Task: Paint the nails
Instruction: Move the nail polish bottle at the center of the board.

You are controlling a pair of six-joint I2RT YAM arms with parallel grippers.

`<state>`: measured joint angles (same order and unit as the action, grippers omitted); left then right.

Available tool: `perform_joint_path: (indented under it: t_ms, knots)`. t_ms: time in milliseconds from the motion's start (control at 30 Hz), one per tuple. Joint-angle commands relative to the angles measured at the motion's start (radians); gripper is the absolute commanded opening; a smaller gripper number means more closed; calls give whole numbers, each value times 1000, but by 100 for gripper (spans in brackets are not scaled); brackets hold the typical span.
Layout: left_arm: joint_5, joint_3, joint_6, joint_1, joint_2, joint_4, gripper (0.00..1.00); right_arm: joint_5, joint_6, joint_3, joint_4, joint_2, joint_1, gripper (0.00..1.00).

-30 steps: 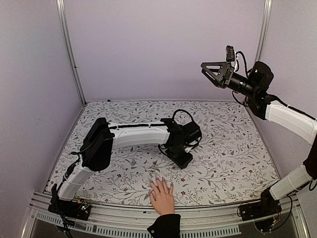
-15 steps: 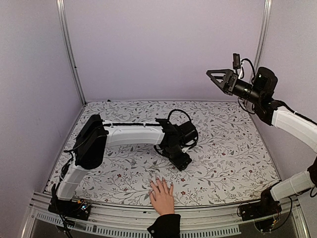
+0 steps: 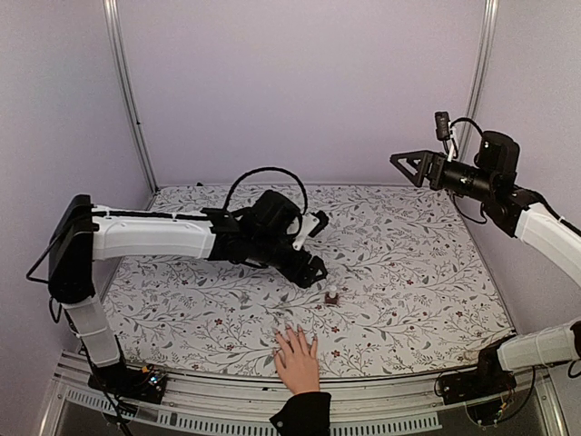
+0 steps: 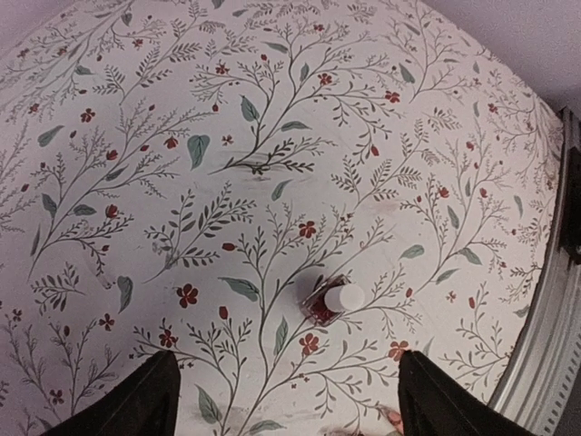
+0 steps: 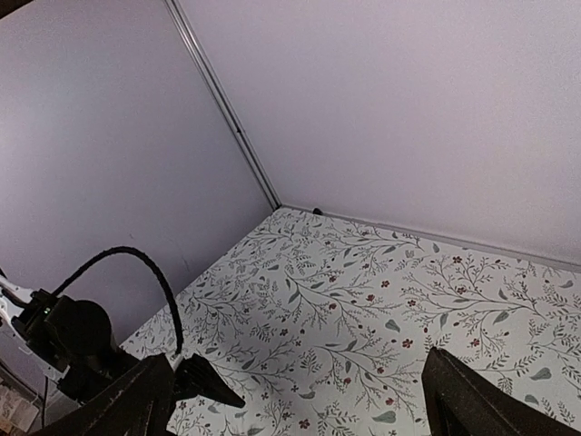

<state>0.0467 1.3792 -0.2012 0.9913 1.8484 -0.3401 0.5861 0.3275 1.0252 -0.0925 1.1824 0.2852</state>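
Inspection from the remote station: the hand (image 3: 296,356) lies flat, palm down, at the lower centre of the top view, on the near edge of the floral tablecloth (image 3: 408,263), with a black sleeve cuff (image 3: 301,411) below it. The nails (image 3: 290,329) are at the tips of the spread fingers, which point up the frame; at this size I cannot make out each nail. A small dark-red bottle (image 3: 332,295) with a white cap stands on the cloth just above the hand and slightly to its right, apart from the fingertips. The left arm reaches in from the left of the frame and ends just up and left of the bottle. In its wrist view the left gripper (image 4: 286,363) has its two dark fingers spread wide at the bottom corners, with only cloth between them. The bottle sits just beyond the tips, untouched, and a pink fingertip shows at the bottom edge. The right arm is raised at the upper right of the top view, well apart from hand and bottle. The right gripper (image 5: 298,354) points toward the left of the frame, its fingers wide and holding nothing – its wrist view takes in the back wall, the cloth and part of the left arm.
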Motion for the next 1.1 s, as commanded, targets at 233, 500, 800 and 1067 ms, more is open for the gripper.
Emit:
perform_joint_path:
  t_ms: [233, 500, 800, 1067]
  knots:
    - [68, -544, 63, -64, -293, 809, 90, 66, -183, -58, 197, 85, 66, 99]
    - [215, -588, 66, -106, -285, 825, 90, -45, -283, -17, 279, 217, 214, 99]
    - [252, -661, 60, -134, -301, 875, 88, -83, -372, -2, 318, 328, 312, 88]
    - [206, -711, -2, -153, -305, 926, 87, -205, -461, 61, 453, 435, 438, 76]
